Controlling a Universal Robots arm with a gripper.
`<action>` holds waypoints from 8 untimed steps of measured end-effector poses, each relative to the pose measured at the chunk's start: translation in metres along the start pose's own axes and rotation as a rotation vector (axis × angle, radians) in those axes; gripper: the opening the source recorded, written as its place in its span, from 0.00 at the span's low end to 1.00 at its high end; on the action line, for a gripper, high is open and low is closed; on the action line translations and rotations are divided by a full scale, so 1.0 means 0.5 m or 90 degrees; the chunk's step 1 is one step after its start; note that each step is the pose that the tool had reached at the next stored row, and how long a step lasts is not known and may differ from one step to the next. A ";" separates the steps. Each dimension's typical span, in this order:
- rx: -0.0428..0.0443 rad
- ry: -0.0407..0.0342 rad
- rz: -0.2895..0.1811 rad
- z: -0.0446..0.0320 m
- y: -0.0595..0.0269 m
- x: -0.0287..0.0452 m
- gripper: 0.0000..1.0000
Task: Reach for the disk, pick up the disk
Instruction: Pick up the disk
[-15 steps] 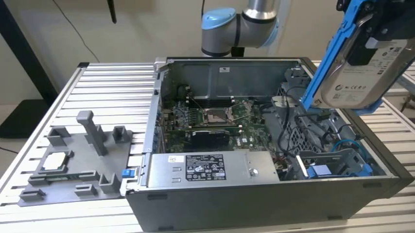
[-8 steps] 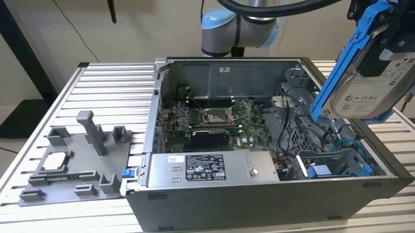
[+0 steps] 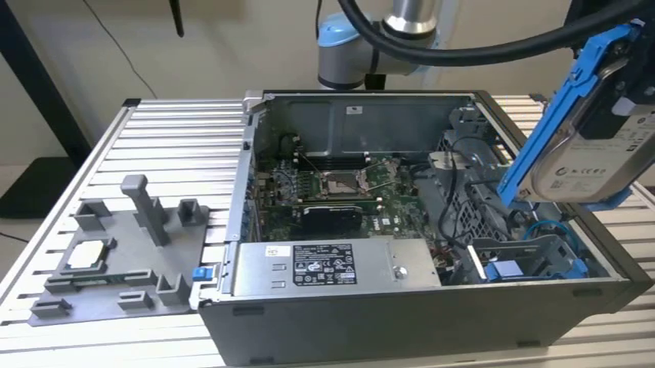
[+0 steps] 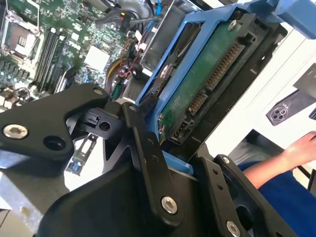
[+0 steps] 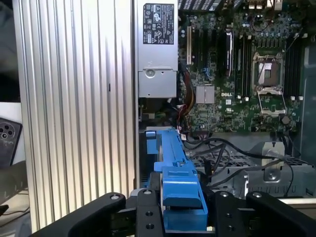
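A robot arm holds a hard disk in the air above an open desktop computer case (image 3: 409, 322) that lies on its side on a slatted aluminium table (image 3: 153, 138).

The pick-up looks done, in my judgement: the disk (image 3: 599, 153) hangs clear of the case, at the exterior view's right, well above the drive bay (image 3: 532, 257) it seems to belong to. It is tilted, its white label facing the camera, with its blue bracket (image 3: 557, 107) running along the edge.

In the second wrist view, the black gripper (image 4: 173, 163) is closed on the disk (image 4: 207, 79): its fingers (image 4: 148, 148) clamp the bracketed end, and the disk's green circuit board and connectors face the camera. In the first wrist view, the blue bracket (image 5: 175, 173) sits between the gripper's black fingers (image 5: 148, 212), pointing away toward the motherboard (image 5: 237, 74).

The next move, as I judge it, calls for a firm hold while the disk is carried, since the grip is at one end and the disk hangs slanted; cables (image 3: 532, 230) in the case lie below it.

Elsewhere: the power supply (image 3: 338, 264) with its printed label sits along the case's near edge, a grey fixture tray (image 3: 113, 253) lies on the table at the exterior view's left, and a person's hand (image 4: 301, 148) and blue sleeve show beyond the table in the second wrist view.
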State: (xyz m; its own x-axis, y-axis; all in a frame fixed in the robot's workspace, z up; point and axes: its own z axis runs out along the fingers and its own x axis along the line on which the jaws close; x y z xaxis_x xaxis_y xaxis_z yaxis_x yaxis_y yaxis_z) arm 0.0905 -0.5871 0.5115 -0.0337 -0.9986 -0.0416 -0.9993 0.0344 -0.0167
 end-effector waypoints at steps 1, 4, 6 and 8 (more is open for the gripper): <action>0.0001 -0.0001 0.000 0.003 -0.002 0.002 0.00; 0.0001 0.0000 0.000 0.013 -0.009 0.007 0.00; 0.0001 0.0000 0.000 0.020 -0.013 0.010 0.00; 0.0002 0.0000 0.000 0.027 -0.016 0.013 0.00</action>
State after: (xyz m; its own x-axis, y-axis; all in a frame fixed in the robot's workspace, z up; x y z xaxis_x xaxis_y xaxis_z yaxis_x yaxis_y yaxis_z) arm 0.0983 -0.5931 0.4977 -0.0336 -0.9986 -0.0416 -0.9993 0.0344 -0.0170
